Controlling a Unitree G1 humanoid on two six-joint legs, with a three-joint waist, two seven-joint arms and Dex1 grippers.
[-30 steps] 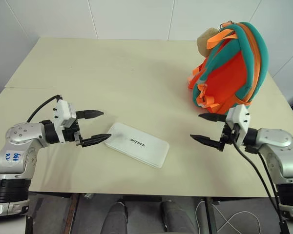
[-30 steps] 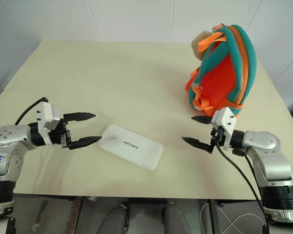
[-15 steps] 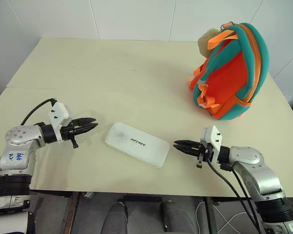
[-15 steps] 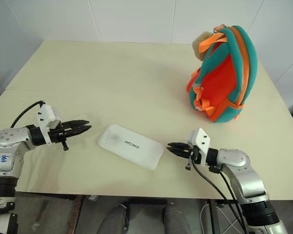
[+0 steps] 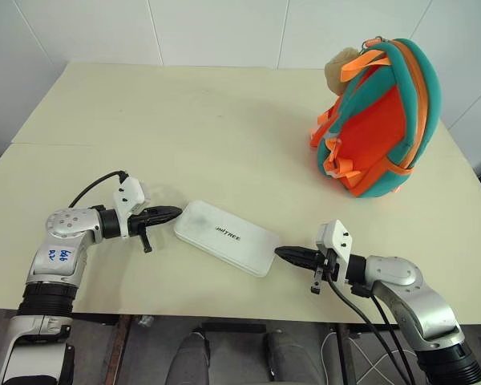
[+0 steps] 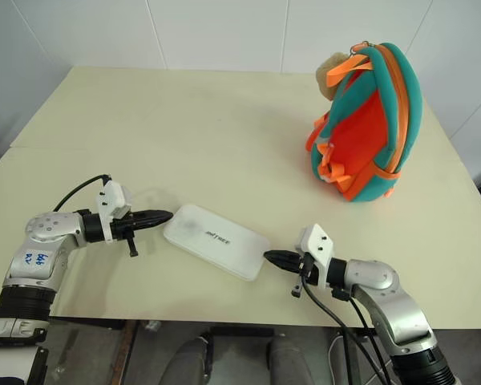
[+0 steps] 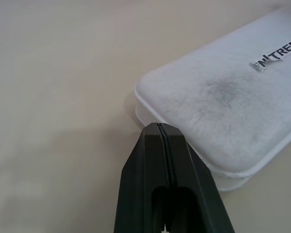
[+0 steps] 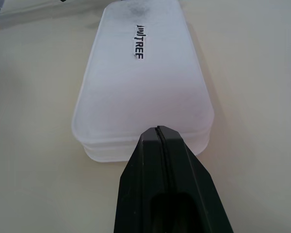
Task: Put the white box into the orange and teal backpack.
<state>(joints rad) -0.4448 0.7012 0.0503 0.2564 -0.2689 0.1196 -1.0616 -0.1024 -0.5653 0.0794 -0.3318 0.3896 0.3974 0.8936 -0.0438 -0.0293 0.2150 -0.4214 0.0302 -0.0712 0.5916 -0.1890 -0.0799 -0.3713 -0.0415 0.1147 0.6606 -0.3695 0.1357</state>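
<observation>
The white box (image 5: 227,237) lies flat on the table near its front edge, its dark lettering facing up. My left gripper (image 5: 176,212) is shut, its tip right at the box's left end with nothing between its fingers. My right gripper (image 5: 279,252) is shut too, and its tip points at the box's right end. In the left wrist view the shut fingertips (image 7: 158,127) sit just short of the box's (image 7: 233,107) rounded corner. The right wrist view shows the right gripper (image 8: 158,128) up against the short edge of the box (image 8: 140,82). The orange and teal backpack (image 5: 377,120) stands upright at the back right.
A tan plush toy (image 5: 337,70) hangs on the backpack's far side. The cream table (image 5: 184,120) runs wide behind the box, and its front edge lies just below both arms. A white tiled wall stands behind the table.
Both grippers went from open to shut. Each dropped toward the table and closed in on its own end of the white box. The box and backpack stayed put.
</observation>
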